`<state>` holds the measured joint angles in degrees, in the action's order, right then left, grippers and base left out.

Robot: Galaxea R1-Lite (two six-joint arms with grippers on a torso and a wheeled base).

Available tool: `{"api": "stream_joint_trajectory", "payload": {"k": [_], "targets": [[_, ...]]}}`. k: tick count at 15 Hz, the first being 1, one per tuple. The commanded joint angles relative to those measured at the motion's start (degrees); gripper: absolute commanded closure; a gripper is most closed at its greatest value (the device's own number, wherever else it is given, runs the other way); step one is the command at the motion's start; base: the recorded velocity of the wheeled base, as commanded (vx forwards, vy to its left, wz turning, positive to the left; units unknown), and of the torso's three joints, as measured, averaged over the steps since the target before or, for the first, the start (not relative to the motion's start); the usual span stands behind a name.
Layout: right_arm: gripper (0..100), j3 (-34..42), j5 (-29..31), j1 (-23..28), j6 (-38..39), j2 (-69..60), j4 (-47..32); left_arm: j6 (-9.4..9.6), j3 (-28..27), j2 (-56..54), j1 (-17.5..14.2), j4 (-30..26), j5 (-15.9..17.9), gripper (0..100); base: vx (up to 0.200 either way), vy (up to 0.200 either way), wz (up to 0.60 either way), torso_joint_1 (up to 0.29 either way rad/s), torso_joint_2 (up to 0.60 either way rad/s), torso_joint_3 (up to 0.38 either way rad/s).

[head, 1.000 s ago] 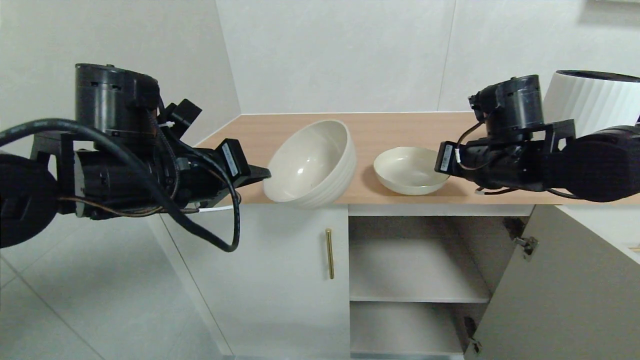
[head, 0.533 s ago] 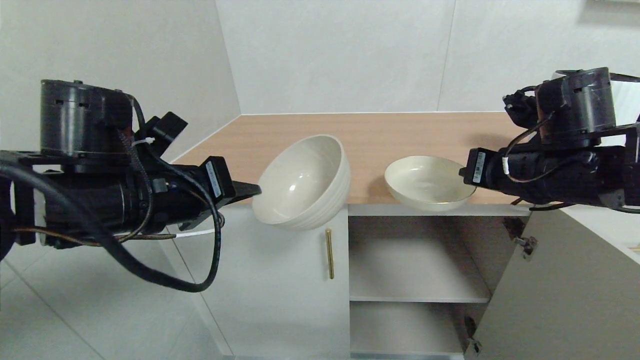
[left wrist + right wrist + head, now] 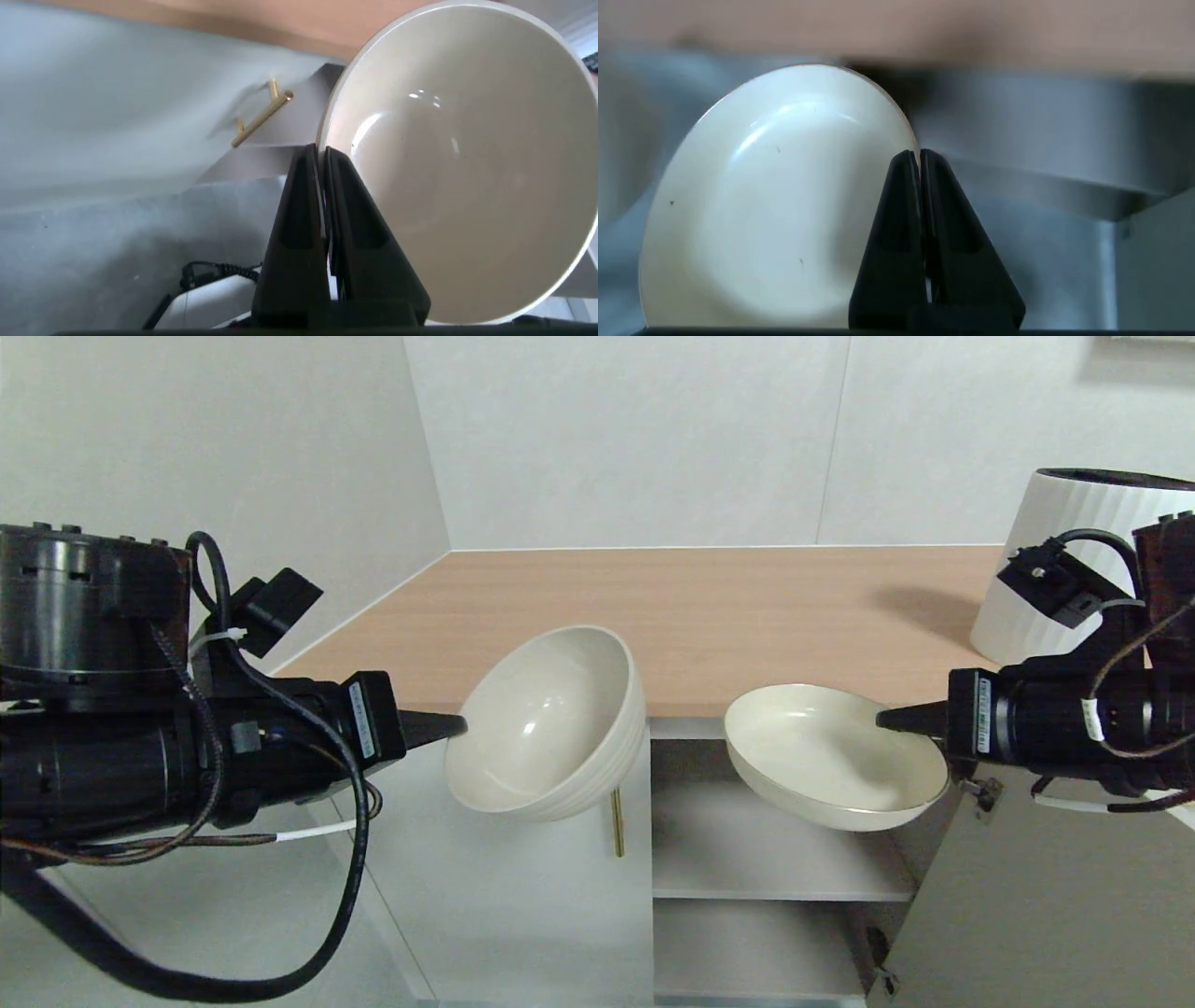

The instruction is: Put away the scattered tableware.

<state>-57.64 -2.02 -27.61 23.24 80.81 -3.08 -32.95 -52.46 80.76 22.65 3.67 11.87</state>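
Note:
My left gripper (image 3: 459,724) is shut on the rim of a deep cream bowl (image 3: 546,725), which hangs tilted in the air in front of the counter edge; the left wrist view has the same bowl (image 3: 467,159) pinched at its rim by the gripper (image 3: 322,159). On the right, my right gripper (image 3: 882,717) is shut on the rim of a shallow cream dish (image 3: 831,756), held tilted before the open cabinet. Up close in the right wrist view, the dish (image 3: 775,196) sits clamped in the gripper (image 3: 920,163).
A wooden counter (image 3: 691,607) runs behind both dishes, with a white ribbed pot (image 3: 1074,551) at its right end. Below, the cabinet stands open with two bare shelves (image 3: 775,873); its door (image 3: 1036,896) swings out at the right. The closed left door carries a gold handle (image 3: 616,826).
Both arms drew back from the counter. The deep bowl and the shallow dish left the countertop and now hang in front of the cabinet.

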Motion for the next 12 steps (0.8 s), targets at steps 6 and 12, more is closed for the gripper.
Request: {"api": "stream_joint_trajectory", "payload": {"k": [6, 12], "targets": [[100, 3.06, -0.17, 0.72, -2.14, -2.68, 0.27, -0.01, 0.42, 0.54, 0.9, 0.02, 0.08, 100, -0.1, 0.0, 0.0, 0.003, 0.0, 0.002], [100, 3.06, -0.17, 0.81, -2.05, -0.22, 0.54, 0.08, 0.51, 0.8, 1.08, 0.02, 0.08, 100, 0.0, 0.0, 0.0, 0.0, 0.0, 0.0]]}}
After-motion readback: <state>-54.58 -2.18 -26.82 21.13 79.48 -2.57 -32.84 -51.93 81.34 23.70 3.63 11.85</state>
